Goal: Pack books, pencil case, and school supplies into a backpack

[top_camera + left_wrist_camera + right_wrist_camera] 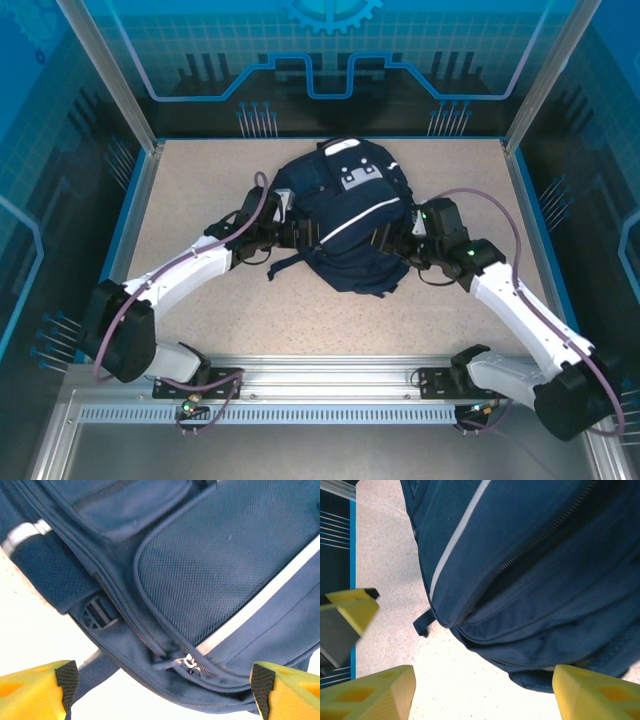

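- Reaches in from the near-left corner with the white left arm (190,265), bent toward the middle.
- Holds the left tool (283,232) (165,685) wide open and empty, yellow fingers (35,690) far apart, just beside the left flank of the backpack (345,250) (280,630) (545,555).
- Looks down there on a mesh pocket (215,565), a zip pull (189,662) midway between the fingers, and a black buckle (97,616) near the pale tabletop (200,190) (30,630) (385,555).
- Lies flat mid-tabletop, navy, white patches (358,175) toward the far side, a white stripe (350,228) slanting across, dark straps (285,262) trailing off near-left.
- Holds the right tool (398,240) (482,695) open too, gripping nothing, close against the backpack's right flank.
- Frames, between its fingers (595,690), the backpack's rounded edge with zip lines running across, plus a small strap loop (422,625) resting on the speckled tabletop.
- Stretches back to the near-right corner along the right arm (520,310).
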